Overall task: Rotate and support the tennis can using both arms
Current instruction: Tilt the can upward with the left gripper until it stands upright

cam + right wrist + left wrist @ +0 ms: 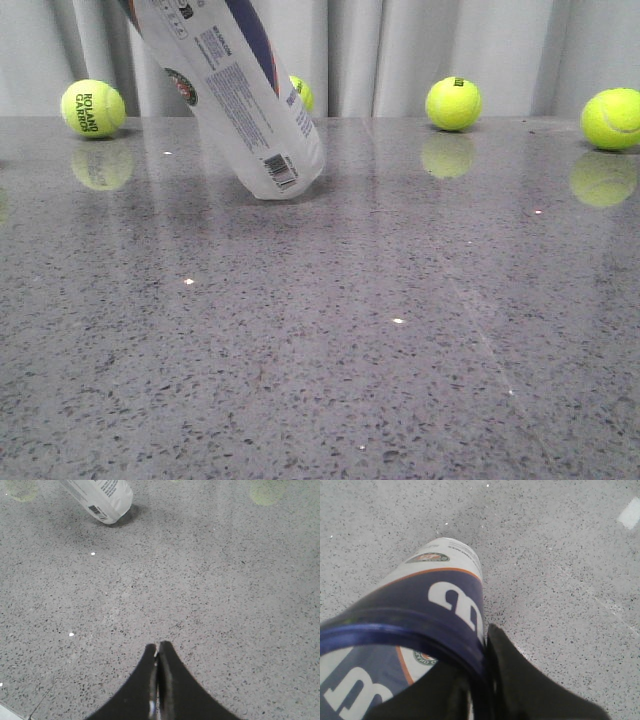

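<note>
Only the wrist views show pincers: left pincer (485, 680) clamped on the tilted tennis can (235, 95), right pincer (158, 652) pressed together

tennis can (235, 95) tilted, white base on table, navy rim up.

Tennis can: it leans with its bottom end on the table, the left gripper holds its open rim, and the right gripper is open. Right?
One slip: the right gripper is shut, fingers together above bare table, per the right wrist view. The tennis can does lean, and the left gripper is at its rim.
</note>
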You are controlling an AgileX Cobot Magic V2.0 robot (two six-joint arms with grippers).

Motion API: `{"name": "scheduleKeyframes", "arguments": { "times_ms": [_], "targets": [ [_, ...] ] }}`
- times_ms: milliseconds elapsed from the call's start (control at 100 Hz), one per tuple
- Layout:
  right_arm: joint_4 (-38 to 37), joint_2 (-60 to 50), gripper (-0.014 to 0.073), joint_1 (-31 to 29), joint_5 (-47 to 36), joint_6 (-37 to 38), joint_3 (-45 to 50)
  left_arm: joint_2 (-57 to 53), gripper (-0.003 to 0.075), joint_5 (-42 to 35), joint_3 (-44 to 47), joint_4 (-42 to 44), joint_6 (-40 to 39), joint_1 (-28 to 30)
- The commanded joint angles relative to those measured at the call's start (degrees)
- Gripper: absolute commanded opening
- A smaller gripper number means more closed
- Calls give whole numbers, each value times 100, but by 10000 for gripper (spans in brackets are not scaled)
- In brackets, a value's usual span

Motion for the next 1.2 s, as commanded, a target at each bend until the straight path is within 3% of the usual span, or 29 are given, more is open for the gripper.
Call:
{"name": "scheduleKeyframes", "arguments": {
  "times_ms": [0,140,240,480,1190],
  "targets": [
    [-110,40,-69,4,-408,-16,-153,-249,81,172,-139,-117,-57,-41],
    [-110,40,-69,4,-408,-16,-153,-249,318,172,-292,-117,-57,-41],
    [-110,40,-69,4,-408,-16,-153,-249,399,172,-365,-117,-57,-41],
    [-110,40,-69,4,-408,-16,-153,-55,399,146,-629,-136,-57,-41],
    [-110,40,-69,4,-408,-16,-153,1493,399,134,-3133,-699,-57,-41]
  ]
}}
